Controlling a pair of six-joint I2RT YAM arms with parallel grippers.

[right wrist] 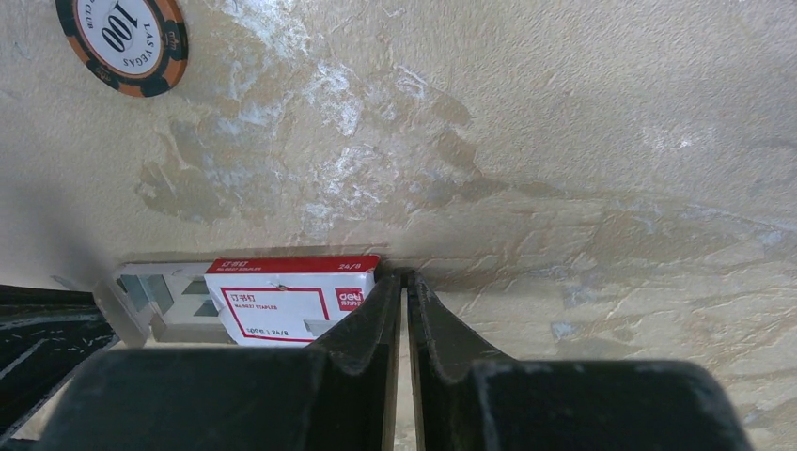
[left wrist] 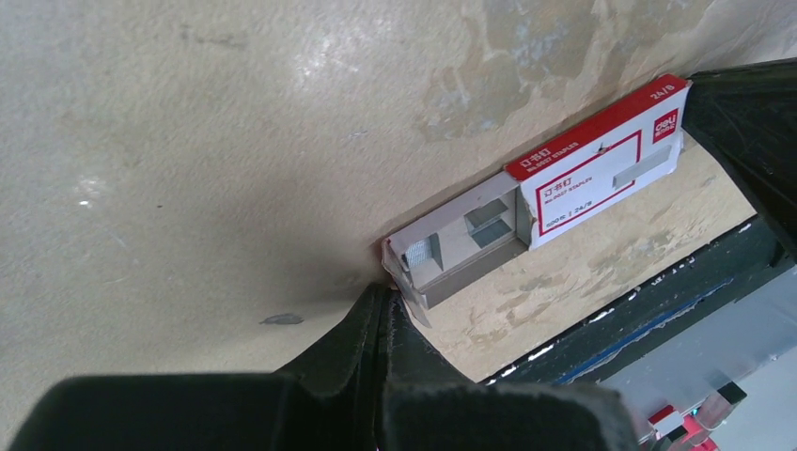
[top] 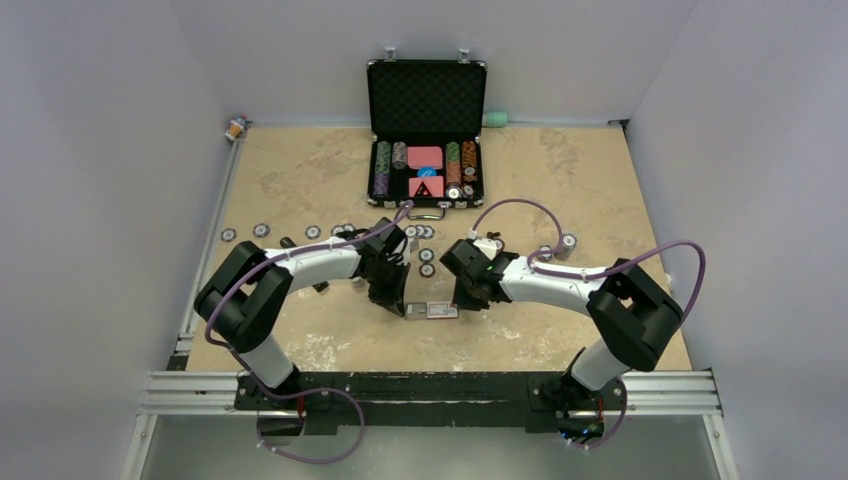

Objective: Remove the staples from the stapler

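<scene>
A black bar that may be the stapler (top: 288, 243) pokes out from behind my left arm; most of it is hidden. A small staple box with a red-white label (top: 437, 310) lies between my grippers. In the left wrist view its sleeve (left wrist: 592, 160) is slid partly off the grey tray (left wrist: 461, 272), where small silvery-grey strips (left wrist: 425, 252) show. My left gripper (left wrist: 387, 289) is shut, its tips at the tray's end flap. My right gripper (right wrist: 404, 277) is shut, its tips against the sleeve's end (right wrist: 282, 301).
An open black case (top: 426, 130) with racked poker chips stands at the back centre. Loose chips (top: 427, 262) lie scattered across the table's middle, one near my right gripper (right wrist: 122, 42). The black table rail (left wrist: 658, 301) runs along the table's front edge.
</scene>
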